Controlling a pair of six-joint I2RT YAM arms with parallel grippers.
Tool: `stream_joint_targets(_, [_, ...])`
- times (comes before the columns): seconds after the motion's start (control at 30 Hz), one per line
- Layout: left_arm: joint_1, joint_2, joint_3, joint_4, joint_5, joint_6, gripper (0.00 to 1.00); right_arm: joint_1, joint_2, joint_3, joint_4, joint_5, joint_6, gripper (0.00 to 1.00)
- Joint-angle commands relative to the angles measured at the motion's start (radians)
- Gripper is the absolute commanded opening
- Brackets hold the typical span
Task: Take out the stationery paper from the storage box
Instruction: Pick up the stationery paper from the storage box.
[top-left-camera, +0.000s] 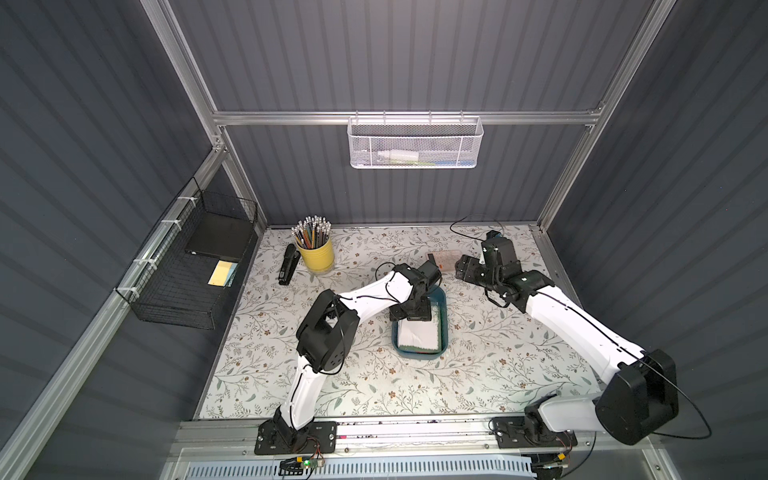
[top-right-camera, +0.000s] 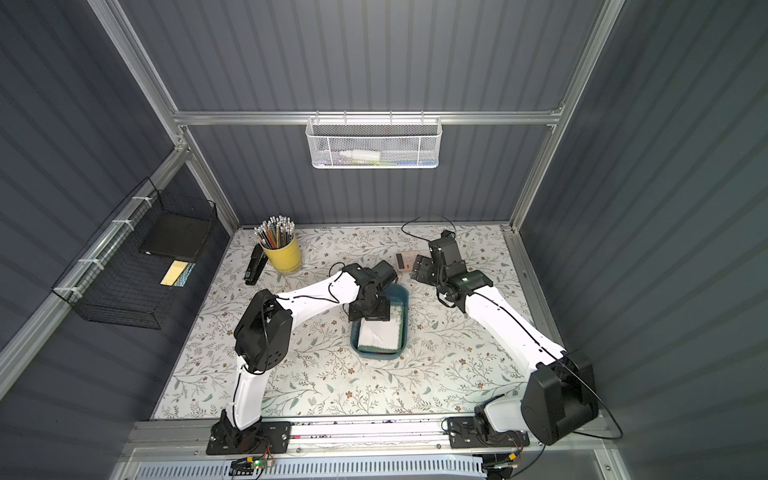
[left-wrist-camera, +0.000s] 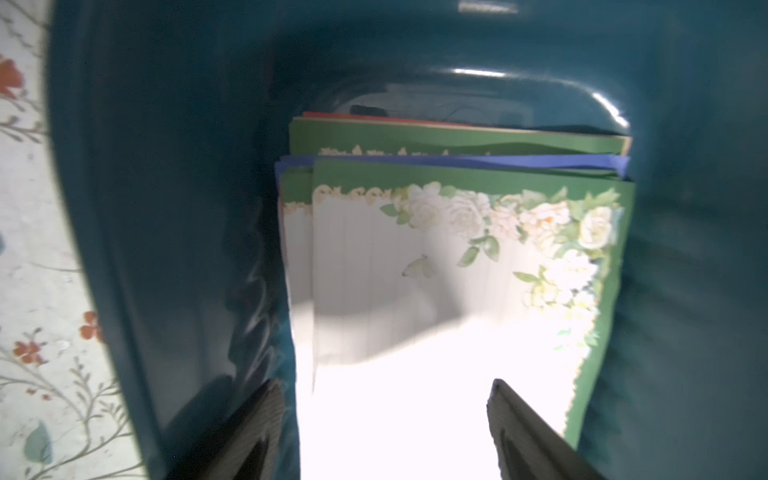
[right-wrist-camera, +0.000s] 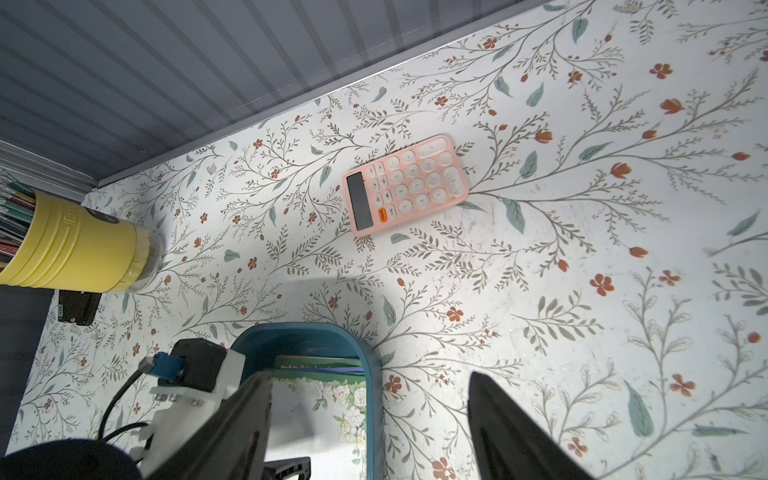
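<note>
Left wrist view: the left gripper (left-wrist-camera: 386, 386) stands low inside the storage box (left-wrist-camera: 166, 208), jaws wide apart and empty. The stationery paper (left-wrist-camera: 457, 249) lies as a loose stack on the box floor. The top sheet is white with a green rose border, and blue, green and red edges fan out beneath it at the far end. One finger (left-wrist-camera: 257, 424) sits just off the side of the stack, over the bare floor between paper and box wall. The other is above the top sheet; contact cannot be confirmed.

In both top views the box rests mid-table (top-left-camera: 478, 374), with the left gripper pointing down into its far half. The right gripper (right-wrist-camera: 368, 380), also wide and empty, hovers over the table beside the box's far end, near the calculator (right-wrist-camera: 405, 185).

Step in hand, as judged: gaining purchase on the sheets.

1. Flat sheets probably offer no edge to a pinch from above. Use the gap at the wall and work the outer finger under the stack's side.
2. Close slowly, since a fast close likely buckles only the top sheet.
3. Confirm that the lower sheets are caught before lifting.
4. Lift tilted, so the stack clears the rim.
5. If the box slides, brace its rim with the right gripper.
</note>
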Motion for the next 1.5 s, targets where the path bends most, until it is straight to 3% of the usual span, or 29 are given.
stream_joint_targets(0.0, [-0.008, 0.013, 0.029, -0.053, -0.038, 0.020, 0.81, -0.005, 0.012, -0.003, 0.002, -0.010, 0.004, 0.78])
stream_joint_targets(0.43, [-0.010, -0.001, 0.015, -0.010, 0.034, 0.016, 0.80, -0.005, 0.012, -0.009, 0.000, -0.011, 0.003, 0.78])
stream_joint_targets(0.97, [-0.016, -0.007, -0.004, -0.001, 0.036, 0.014, 0.80, -0.005, 0.014, -0.013, -0.001, -0.015, 0.004, 0.78])
stream_joint_targets(1.47, [-0.018, -0.027, -0.010, 0.036, 0.091, 0.014, 0.63, -0.005, 0.025, -0.011, -0.002, -0.020, 0.005, 0.78])
